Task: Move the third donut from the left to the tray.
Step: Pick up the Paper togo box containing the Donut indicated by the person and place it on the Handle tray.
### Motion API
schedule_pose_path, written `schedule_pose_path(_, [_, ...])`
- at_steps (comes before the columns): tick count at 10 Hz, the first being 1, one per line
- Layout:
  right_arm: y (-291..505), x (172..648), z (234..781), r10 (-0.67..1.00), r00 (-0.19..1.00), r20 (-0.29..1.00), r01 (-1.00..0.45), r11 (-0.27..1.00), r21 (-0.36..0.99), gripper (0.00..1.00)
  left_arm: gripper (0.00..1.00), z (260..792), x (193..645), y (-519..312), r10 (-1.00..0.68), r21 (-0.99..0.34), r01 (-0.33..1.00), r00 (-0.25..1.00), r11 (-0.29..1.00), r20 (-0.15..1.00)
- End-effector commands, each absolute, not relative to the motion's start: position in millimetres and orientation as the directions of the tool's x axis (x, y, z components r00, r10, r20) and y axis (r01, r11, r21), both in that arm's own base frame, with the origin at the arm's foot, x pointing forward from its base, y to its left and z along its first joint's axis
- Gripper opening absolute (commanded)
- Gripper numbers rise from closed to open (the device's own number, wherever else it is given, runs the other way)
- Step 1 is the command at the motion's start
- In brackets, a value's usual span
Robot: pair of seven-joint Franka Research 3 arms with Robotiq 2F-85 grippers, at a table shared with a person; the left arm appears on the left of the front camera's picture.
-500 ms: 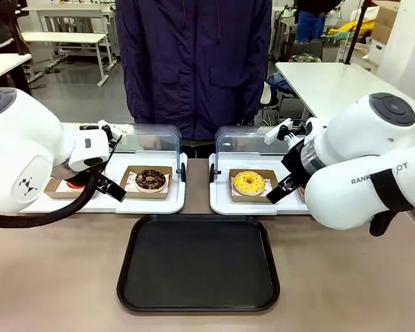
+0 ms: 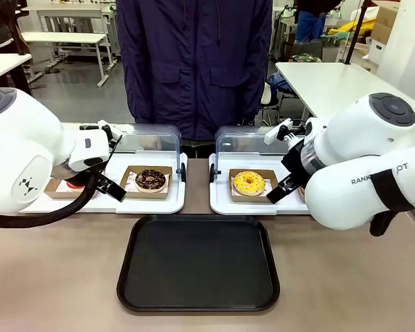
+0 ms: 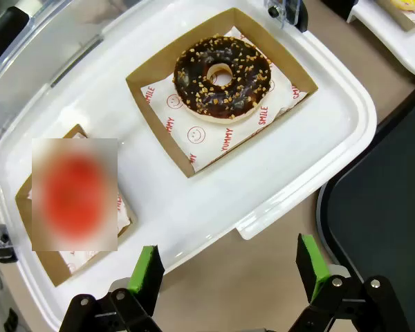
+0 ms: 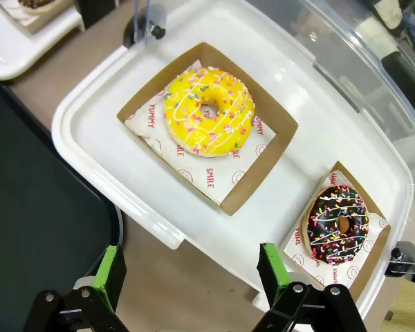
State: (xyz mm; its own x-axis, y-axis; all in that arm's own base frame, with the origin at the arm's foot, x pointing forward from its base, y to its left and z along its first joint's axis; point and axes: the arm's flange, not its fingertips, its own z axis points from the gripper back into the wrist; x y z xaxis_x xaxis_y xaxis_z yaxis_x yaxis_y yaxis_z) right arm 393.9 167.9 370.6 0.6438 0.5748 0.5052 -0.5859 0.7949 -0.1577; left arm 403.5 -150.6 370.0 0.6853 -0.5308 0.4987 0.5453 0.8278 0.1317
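The third donut [image 4: 209, 111], yellow-iced with sprinkles, lies in a square brown holder [image 4: 273, 153] on the right white tray [image 4: 90, 131]. In the front view the donut [image 2: 248, 183] sits just behind the black tray [image 2: 198, 263]. That tray lies flat at the near middle of the table with nothing on it. My right gripper [image 4: 191, 271] hovers open above the white tray's near edge, short of the donut and holding nothing. My left gripper [image 3: 228, 266] is open too, over the near edge of the left white tray [image 3: 290, 152].
The left white tray carries a nut-topped chocolate donut [image 3: 221, 75] and a red donut [image 3: 75, 194]. A sprinkled chocolate donut [image 4: 337, 223] sits beside the yellow one. Clear domed lids [image 2: 149, 142] stand raised behind both trays. A person in a dark jacket [image 2: 194, 62] stands at the far side.
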Motion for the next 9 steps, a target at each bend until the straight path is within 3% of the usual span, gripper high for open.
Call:
schedule_pose_path(1, [167.8,393.9,370.6,0.573,0.645,0.506,-0.585,0.796,-0.156,1.00,1.00,370.1,403.5,-150.6,-0.531,0.132,0.545,0.685,0.828,0.499])
schedule_pose_path(5, [167.9,393.9,370.6,0.575,0.644,0.505,-0.586,0.795,-0.158,1.00,1.00,370.0,403.5,-150.6,-0.531,0.132,0.545,0.685,0.828,0.499])
schedule_pose_path(9, [100.1,408.9,481.4,0.463,0.637,0.616,-0.570,0.821,-0.027,1.00,1.00,477.1,437.8,-80.7,-0.506,-0.011,0.610,0.668,0.793,0.545])
